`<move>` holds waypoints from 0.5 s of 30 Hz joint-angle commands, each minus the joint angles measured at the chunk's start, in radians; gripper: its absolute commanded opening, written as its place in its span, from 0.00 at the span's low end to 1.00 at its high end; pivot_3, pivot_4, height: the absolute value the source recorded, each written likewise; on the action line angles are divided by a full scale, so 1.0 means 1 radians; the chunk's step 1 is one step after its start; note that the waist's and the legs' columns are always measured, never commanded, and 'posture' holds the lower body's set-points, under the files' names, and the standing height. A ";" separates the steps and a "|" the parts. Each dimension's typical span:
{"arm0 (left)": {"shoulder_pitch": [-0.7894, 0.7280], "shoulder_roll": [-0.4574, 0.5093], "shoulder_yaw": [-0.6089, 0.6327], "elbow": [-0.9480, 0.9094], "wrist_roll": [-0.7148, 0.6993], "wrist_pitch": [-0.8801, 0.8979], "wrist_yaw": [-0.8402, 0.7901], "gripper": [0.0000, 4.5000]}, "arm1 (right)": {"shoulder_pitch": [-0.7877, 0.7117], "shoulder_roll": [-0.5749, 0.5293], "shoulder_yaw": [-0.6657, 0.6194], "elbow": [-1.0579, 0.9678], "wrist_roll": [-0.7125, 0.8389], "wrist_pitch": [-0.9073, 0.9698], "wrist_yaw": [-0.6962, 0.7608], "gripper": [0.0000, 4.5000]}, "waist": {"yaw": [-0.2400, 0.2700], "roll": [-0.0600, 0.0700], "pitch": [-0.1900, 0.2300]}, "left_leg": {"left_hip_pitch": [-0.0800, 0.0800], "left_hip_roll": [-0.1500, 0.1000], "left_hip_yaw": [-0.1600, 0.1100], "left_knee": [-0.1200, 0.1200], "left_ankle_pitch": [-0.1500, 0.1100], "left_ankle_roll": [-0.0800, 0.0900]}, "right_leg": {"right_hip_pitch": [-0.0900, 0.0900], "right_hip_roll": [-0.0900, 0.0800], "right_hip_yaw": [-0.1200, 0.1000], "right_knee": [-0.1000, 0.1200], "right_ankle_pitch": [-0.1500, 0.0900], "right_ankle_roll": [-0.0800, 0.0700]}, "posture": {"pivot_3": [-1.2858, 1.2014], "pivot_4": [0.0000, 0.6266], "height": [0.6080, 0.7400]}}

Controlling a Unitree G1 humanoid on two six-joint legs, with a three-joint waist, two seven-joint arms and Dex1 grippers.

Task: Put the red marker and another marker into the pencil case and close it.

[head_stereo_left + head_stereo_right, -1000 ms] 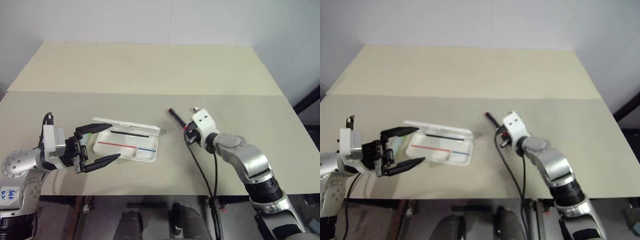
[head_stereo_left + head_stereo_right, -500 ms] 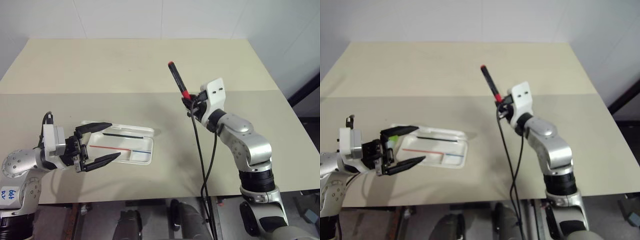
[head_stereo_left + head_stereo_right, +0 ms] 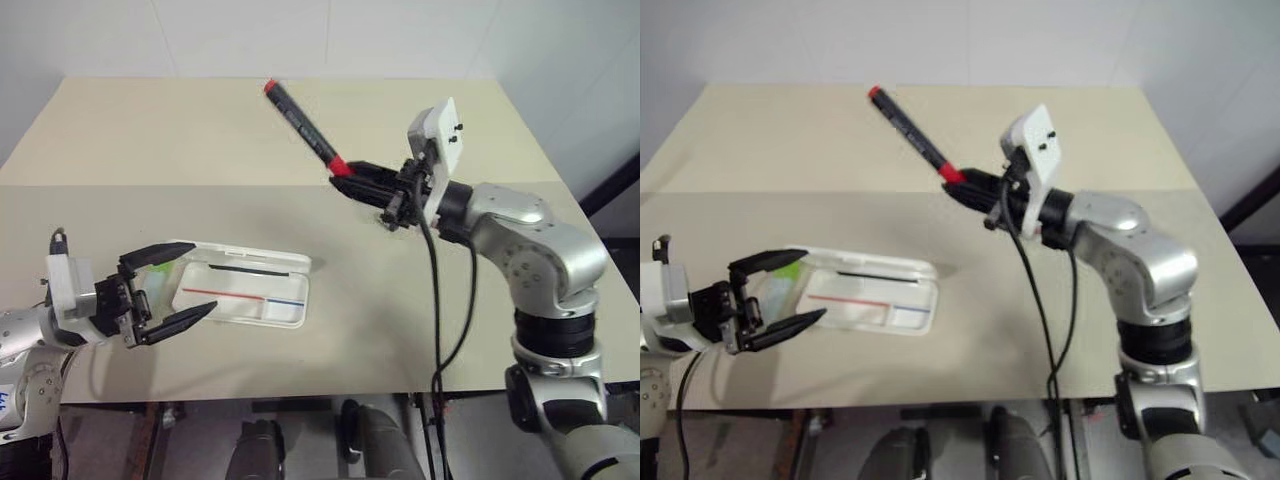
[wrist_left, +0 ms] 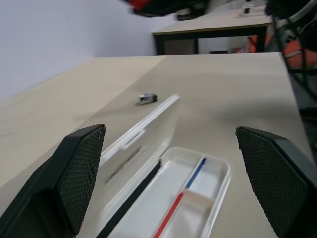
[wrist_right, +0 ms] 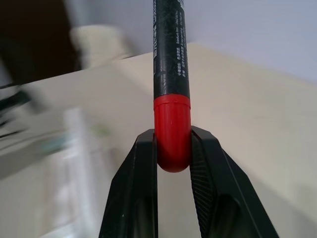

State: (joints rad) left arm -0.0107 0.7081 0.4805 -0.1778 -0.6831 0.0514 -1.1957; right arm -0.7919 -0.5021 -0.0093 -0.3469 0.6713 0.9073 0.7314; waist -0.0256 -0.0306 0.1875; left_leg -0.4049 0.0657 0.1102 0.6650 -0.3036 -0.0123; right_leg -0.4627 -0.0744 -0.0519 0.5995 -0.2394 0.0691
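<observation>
Red marker [image 3: 300, 126] higher (in right tool [image 3: 347, 177])

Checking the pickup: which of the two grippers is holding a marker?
The right gripper: its fingers clamp the red marker by its red cap, above the table. The left gripper is open, holding nothing.

The red marker [image 3: 300, 125], black barrel with red ends, hangs tilted in the air above the tabletop [image 3: 420, 330]. The white pencil case [image 3: 243, 290] lies open, the green highlighter [image 3: 152, 268] beside its lid.
</observation>
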 commanded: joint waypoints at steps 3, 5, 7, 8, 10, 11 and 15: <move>0.009 0.007 0.066 0.035 -0.034 -0.038 -0.034 1.00 | -0.005 -0.132 0.018 -0.063 0.114 0.106 0.141 0.12 | -0.001 0.000 0.000 | 0.000 0.000 0.000 0.001 0.000 0.000 | 0.000 0.000 0.000 0.001 0.000 0.000 | 0.52 0.24 1.00; 0.009 0.008 0.078 0.047 -0.038 -0.041 -0.042 1.00 | -0.006 -0.168 0.038 -0.064 0.131 0.141 0.166 0.12 | -0.002 0.000 0.000 | 0.000 0.000 0.000 0.001 0.000 0.000 | 0.000 0.000 0.000 0.001 0.000 0.000 | 0.52 0.24 1.00; 0.018 0.009 0.091 0.051 -0.043 -0.040 -0.049 1.00 | 0.010 -0.229 0.081 -0.081 0.145 0.173 0.226 0.12 | -0.004 0.000 0.000 | 0.001 0.000 0.000 0.002 0.000 0.000 | 0.000 0.000 0.000 0.001 0.000 0.000 | 0.52 0.24 1.00; 0.028 0.009 0.098 0.050 -0.045 -0.039 -0.053 1.00 | 0.025 -0.257 0.106 -0.096 0.147 0.182 0.256 0.12 | -0.003 0.000 0.000 | 0.001 0.000 0.000 0.002 0.000 0.000 | 0.000 0.000 0.001 0.001 0.000 0.000 | 0.52 0.24 1.00; 0.045 0.008 0.110 0.045 -0.050 -0.037 -0.059 1.00 | 0.047 -0.286 0.148 -0.114 0.139 0.183 0.284 0.12 | -0.003 0.000 0.000 | 0.002 0.000 0.000 0.002 0.000 0.000 | 0.000 0.000 0.001 0.001 -0.001 -0.001 | 0.52 0.24 1.00; 0.054 0.008 0.115 0.041 -0.052 -0.036 -0.060 1.00 | 0.052 -0.291 0.170 -0.117 0.128 0.180 0.286 0.12 | -0.004 -0.001 0.000 | 0.002 0.000 0.000 0.002 0.000 0.000 | 0.000 -0.001 0.001 0.001 -0.001 -0.001 | 0.52 0.24 1.00; 0.096 0.011 0.143 0.033 -0.059 -0.035 -0.071 1.00 | 0.056 -0.269 0.241 -0.115 0.097 0.173 0.273 0.12 | -0.004 -0.001 0.000 | 0.002 0.000 0.000 0.003 0.000 0.000 | 0.000 -0.001 0.001 0.002 -0.001 -0.001 | 0.52 0.24 1.00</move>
State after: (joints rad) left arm 0.0674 0.7083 0.5860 -0.1257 -0.7164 0.0257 -1.2578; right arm -0.7276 -0.7784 0.2190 -0.4309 0.7758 1.0915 1.0005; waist -0.0292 -0.0312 0.1871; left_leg -0.4025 0.0658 0.1104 0.6682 -0.3031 -0.0129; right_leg -0.4628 -0.0751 -0.0508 0.6015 -0.2402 0.0677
